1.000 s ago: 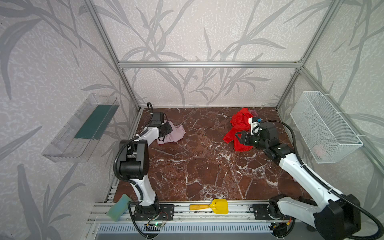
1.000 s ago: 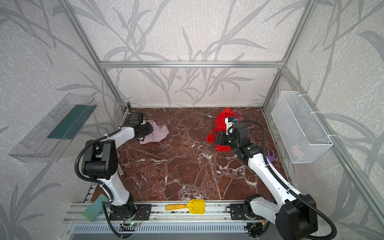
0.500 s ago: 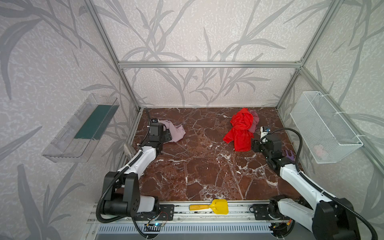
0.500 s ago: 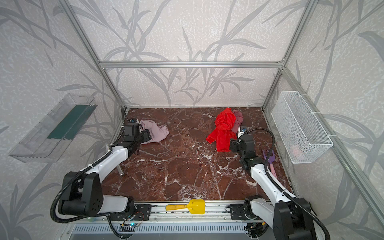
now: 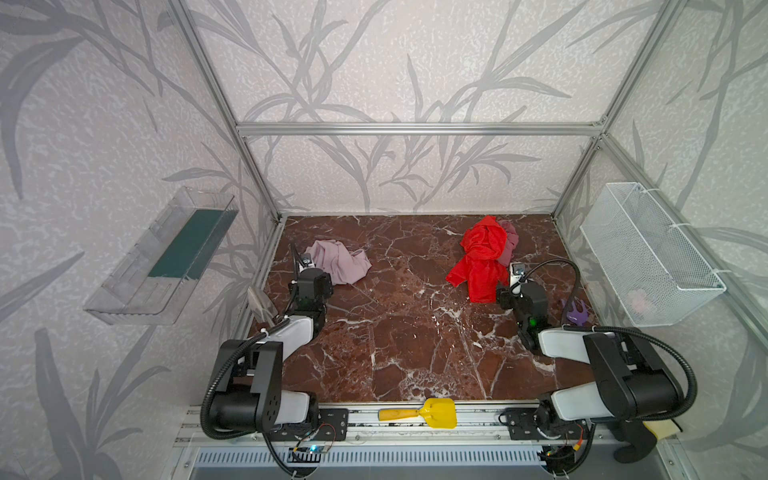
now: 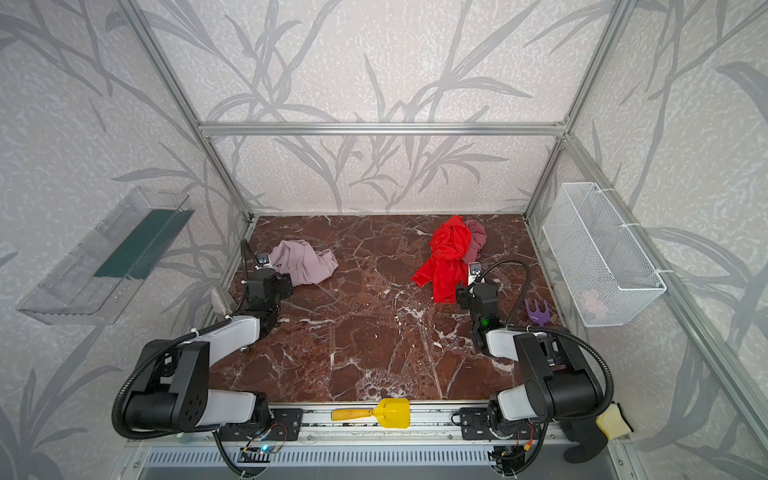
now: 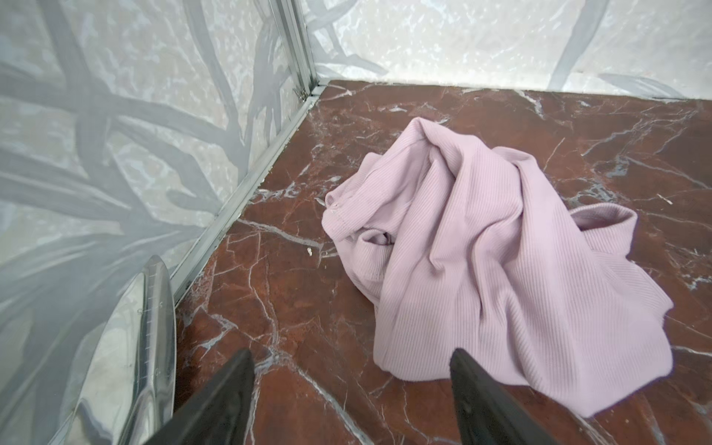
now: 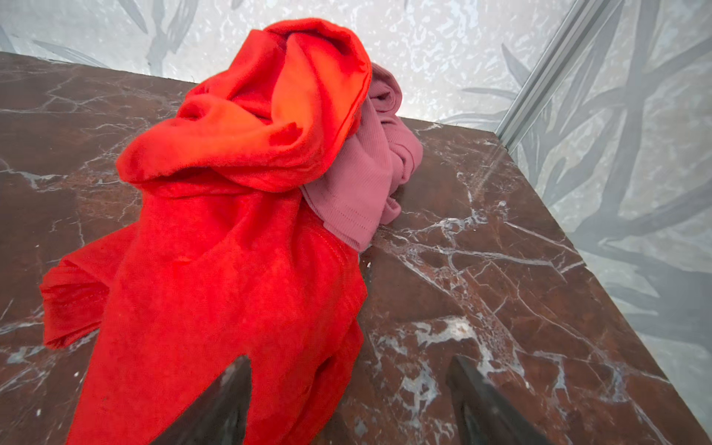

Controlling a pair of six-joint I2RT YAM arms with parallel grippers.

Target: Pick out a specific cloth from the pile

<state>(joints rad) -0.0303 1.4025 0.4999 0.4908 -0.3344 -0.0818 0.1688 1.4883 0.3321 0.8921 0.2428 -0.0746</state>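
Note:
The cloth [image 5: 338, 266] [image 6: 303, 266] is pale lilac-pink and lies crumpled by itself on the marble floor at the back left, filling much of the left wrist view [image 7: 501, 262]. My left gripper [image 5: 323, 279] [image 7: 350, 352] hovers just in front of its near edge, open and holding nothing. The pile [image 5: 484, 257] sits at the back right, with a red cloth [image 8: 231, 231] draped over a dusty-mauve one [image 8: 362, 185]. My right gripper [image 5: 500, 297] [image 8: 348, 360] stands open at the red cloth's near end, one finger above the fabric and nothing gripped.
A metal scoop [image 5: 259, 303] leans by the left wall beside my left arm. A purple toy rake [image 5: 575, 311] lies near the right wall. A yellow shovel [image 5: 424, 413] rests on the front rail. A mesh basket [image 5: 648, 257] and a clear shelf [image 5: 162, 262] hang on the side walls.
Both grippers have opened and drawn back toward the front. The lilac cloth now lies free at the back left, and the red cloth has settled on the pile.

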